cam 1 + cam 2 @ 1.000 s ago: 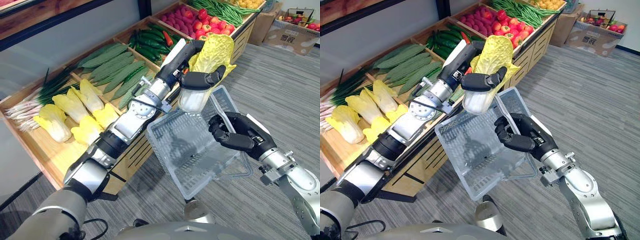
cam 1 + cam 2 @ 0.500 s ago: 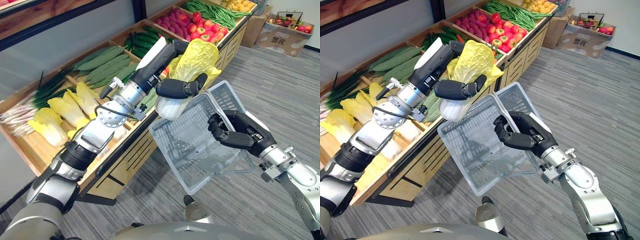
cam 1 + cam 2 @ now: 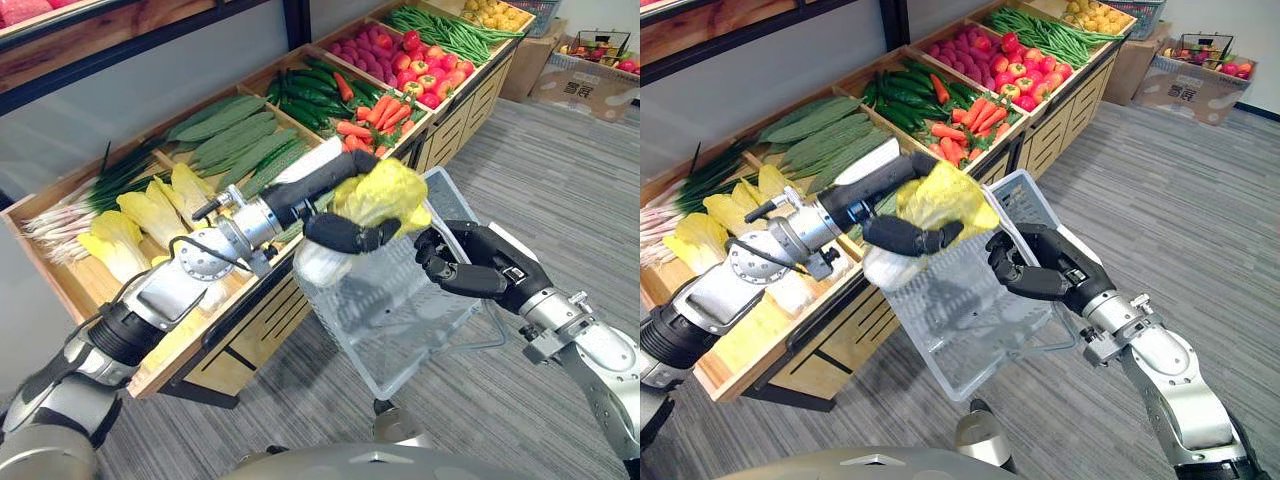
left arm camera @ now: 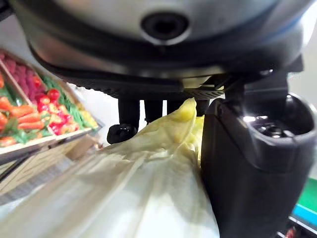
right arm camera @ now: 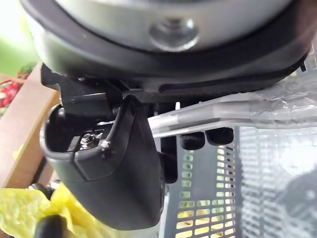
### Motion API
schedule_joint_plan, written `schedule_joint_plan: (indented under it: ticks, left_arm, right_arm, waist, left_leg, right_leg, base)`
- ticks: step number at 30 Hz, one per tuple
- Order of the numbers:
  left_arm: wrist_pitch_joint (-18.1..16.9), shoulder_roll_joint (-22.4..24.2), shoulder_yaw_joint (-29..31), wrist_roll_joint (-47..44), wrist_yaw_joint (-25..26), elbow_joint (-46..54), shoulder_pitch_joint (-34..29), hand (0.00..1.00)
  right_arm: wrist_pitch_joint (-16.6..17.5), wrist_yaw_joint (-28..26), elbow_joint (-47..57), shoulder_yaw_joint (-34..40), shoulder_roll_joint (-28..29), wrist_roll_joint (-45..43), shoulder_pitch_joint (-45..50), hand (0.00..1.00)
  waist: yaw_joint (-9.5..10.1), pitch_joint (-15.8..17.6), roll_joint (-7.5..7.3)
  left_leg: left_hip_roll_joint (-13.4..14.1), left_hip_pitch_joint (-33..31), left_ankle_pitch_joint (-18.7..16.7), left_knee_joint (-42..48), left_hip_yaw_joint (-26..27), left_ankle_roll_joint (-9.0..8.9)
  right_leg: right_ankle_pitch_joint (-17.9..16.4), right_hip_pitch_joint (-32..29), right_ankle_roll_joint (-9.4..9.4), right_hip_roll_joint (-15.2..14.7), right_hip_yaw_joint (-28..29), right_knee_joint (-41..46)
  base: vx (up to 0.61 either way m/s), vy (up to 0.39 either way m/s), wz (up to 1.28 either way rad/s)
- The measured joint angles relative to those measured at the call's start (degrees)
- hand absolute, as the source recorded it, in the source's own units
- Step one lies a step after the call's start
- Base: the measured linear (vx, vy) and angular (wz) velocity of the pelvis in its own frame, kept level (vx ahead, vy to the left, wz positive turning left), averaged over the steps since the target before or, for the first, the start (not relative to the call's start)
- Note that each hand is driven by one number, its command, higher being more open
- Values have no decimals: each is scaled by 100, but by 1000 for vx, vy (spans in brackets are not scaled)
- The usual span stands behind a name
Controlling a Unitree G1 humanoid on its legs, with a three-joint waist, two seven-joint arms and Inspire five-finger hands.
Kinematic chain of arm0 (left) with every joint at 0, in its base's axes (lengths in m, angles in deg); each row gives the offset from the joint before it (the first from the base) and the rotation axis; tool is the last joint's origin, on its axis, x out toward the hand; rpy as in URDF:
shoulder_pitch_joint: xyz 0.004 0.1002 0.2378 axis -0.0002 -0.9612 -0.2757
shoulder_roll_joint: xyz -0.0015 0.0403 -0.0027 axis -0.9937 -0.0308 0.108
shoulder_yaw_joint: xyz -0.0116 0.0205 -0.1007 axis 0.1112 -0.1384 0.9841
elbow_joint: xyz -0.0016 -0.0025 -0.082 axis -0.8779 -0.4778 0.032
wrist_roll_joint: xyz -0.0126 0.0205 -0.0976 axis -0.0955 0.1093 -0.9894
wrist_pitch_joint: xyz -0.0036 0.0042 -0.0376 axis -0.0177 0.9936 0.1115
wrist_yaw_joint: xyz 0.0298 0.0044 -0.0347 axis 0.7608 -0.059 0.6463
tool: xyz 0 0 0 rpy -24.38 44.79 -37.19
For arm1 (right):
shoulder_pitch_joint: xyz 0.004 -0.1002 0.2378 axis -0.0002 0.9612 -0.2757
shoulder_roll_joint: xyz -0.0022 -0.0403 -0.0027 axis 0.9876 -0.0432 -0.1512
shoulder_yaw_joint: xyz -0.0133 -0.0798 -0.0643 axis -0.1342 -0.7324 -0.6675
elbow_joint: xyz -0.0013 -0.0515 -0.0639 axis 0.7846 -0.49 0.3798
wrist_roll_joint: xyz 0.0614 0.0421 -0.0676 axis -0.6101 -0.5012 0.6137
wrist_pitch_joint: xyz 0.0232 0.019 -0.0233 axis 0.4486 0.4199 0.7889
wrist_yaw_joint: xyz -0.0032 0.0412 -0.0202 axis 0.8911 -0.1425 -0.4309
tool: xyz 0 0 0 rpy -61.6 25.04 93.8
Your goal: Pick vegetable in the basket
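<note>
Left arm has come down since the earlier frames: the pale yellow-green leafy cabbage head that was held high above the rim now sits low at the mouth of the clear perforated plastic basket. The left hand has thumb and fingers curled round the cabbage's middle, with the leafy end up and the white stalk end down at the basket's left rim. Whether the stalk is inside the wall or just outside it, I cannot tell. The right hand is clamped on the basket's handle, thumb over and fingers under, as its wrist view shows, and it holds the basket steeply tilted in the air beside the wooden produce stand. Apart from the cabbage, nothing is seen in the basket. Stand compartments, from the near end to the far end: spring onions, more yellow cabbage heads, ridged green gourds, cucumbers, carrots, red peppers, green beans. Risks, as I judge them: the tilt could let the cabbage roll over the lower rim once released. The added weight could twist a basket held by its handle in the right hand. A release with the stalk outside the wall would drop the cabbage to the floor.
</note>
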Motion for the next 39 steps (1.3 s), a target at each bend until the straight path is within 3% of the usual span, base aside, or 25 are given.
schedule_joint_plan:
  ticks: [4, 14, 23, 33, 39]
  left_arm:
    - [-1, -133, -521, 181, -277, 3, -12, 0]
    - [-20, -395, -1224, 494, -531, 346, -170, 0]
    - [-20, -358, -1695, 608, -615, 347, -171, 0]
    - [-120, 512, -2004, 1439, -603, -229, -49, 0]
    - [-195, 909, -2159, 1772, -454, -695, 437, 0]
  right_arm:
    - [0, -56, -1, -6, -354, 0, -301, 0]
    - [9, -88, 0, -188, -364, -3, -616, 0]
    - [9, -160, 1, -425, -502, -3, -618, 0]
    - [8, -354, 192, -493, -508, -9, -615, 0]
    - [6, -223, 193, -269, -553, -10, -590, 0]
  waist:
    - [-23, -2, 3]
    - [-37, -17, -6]
    - [-112, -17, -6]
    - [-234, -20, -2]
    - [-310, -29, 13]
  left_leg:
    - [76, 2, -55, 105, 49, -11]
    - [127, -8, -108, 172, 65, -20]
    - [126, -28, -109, 172, 76, -21]
    - [208, -27, -194, 298, 180, -26]
    - [209, -53, -207, 309, 217, -25]
  right_leg:
    - [12, -6, -15, 37, 46, -12]
    - [16, -12, -20, 58, 67, -14]
    - [16, -45, -20, 57, 71, -12]
    - [17, -107, -19, 98, 176, 7]
    - [16, -166, -18, 98, 208, 19]
  base:
    - [10, 54, -7]
    - [8, 53, -2]
    - [13, 50, -1]
    - [14, 53, -6]
    - [22, 49, -3]
